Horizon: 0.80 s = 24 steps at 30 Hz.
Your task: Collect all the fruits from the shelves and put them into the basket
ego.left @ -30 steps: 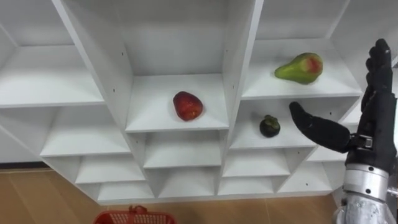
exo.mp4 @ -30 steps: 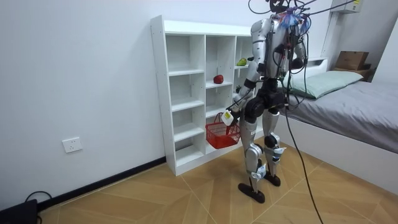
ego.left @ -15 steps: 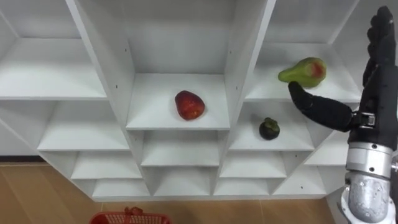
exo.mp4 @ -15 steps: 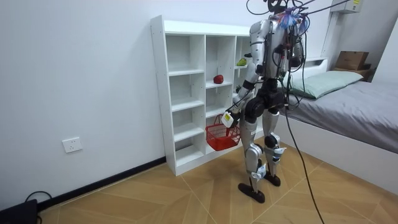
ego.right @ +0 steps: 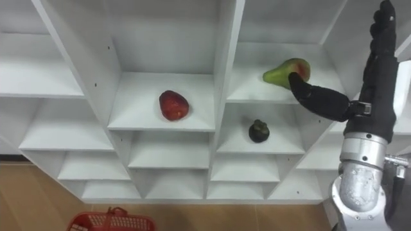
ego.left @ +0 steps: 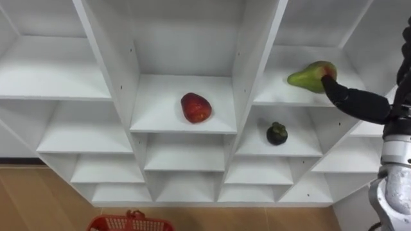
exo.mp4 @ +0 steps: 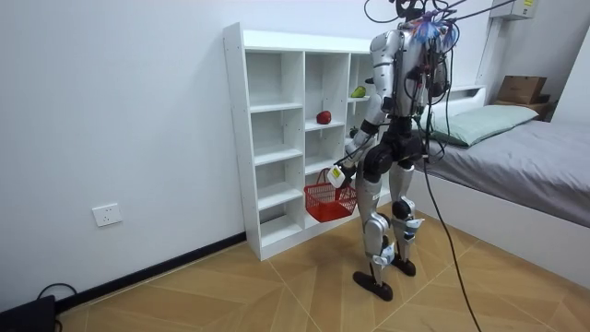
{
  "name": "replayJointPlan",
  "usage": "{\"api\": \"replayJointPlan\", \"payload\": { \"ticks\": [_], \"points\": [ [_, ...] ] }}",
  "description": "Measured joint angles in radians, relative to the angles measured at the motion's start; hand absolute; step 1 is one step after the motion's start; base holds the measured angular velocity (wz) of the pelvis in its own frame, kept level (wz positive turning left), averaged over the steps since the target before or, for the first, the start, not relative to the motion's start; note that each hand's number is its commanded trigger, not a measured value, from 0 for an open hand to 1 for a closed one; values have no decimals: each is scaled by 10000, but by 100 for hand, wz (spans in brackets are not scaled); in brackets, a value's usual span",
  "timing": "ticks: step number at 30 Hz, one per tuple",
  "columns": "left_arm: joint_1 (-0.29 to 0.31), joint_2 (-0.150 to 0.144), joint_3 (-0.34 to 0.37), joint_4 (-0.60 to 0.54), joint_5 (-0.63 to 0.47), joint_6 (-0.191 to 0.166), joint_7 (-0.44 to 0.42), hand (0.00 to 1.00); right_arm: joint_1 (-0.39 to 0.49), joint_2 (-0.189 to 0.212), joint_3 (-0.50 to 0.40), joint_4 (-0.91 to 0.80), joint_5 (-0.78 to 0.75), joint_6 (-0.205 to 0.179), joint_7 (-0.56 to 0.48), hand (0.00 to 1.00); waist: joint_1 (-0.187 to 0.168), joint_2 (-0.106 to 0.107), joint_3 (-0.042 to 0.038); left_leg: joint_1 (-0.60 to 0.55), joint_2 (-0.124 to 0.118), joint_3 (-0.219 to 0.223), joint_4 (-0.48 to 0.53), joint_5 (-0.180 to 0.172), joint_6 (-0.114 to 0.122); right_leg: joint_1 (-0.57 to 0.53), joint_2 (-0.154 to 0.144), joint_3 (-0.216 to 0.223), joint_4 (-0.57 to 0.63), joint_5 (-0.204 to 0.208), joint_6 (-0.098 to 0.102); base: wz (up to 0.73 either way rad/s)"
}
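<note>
Reaching with fingers straight and nothing held, our right hand has its thumb tip in front of the green-red pear, upper right closet shelf. We cannot tell the grip of our left hand beside the red basket.

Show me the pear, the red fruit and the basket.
pear (ego.left: 305,78), left eye view, its green body
red fruit (ego.left: 196,107), left eye view, its middle
basket (exo.mp4: 321,203), room view, its wire side
</note>
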Motion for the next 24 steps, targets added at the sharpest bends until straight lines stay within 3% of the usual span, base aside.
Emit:
{"api": "replayJointPlan", "payload": {
  "ticks": [5, 15, 17, 24],
  "points": [
    [13, 56, 2, -1, -15, 152, -30, 100, -57, -9, -10, 111, 234, 209, 201, 0, 1, -16, 2, -5, 3, -20, 0, 0, 0, 0, -2, -25, 0, 0, 0, 0],
    [233, 63, 512, -308, 538, 163, -153, 100, -619, -167, -689, 1031, 297, 384, 755, 0, -25, 124, 1, -3, -2, -146, 7, 4, 1, 31, -89, -551, 32, 2, -3, 2],
    [228, 63, 589, -313, 675, 165, -135, 100, -837, -331, -721, 1420, 262, 429, 848, 0, -30, 106, 3, 0, -10, -179, 12, 7, 5, 27, -100, -564, 31, 2, -2, 0],
    [172, 64, 613, -338, 1050, 330, -125, 100, -1202, -355, -749, 1689, 15, 611, 1529, 0, -24, 57, 13, -13, -23, -217, 58, 10, 10, 36, -124, -630, 6, 1, -1, 1]
  ]
}}
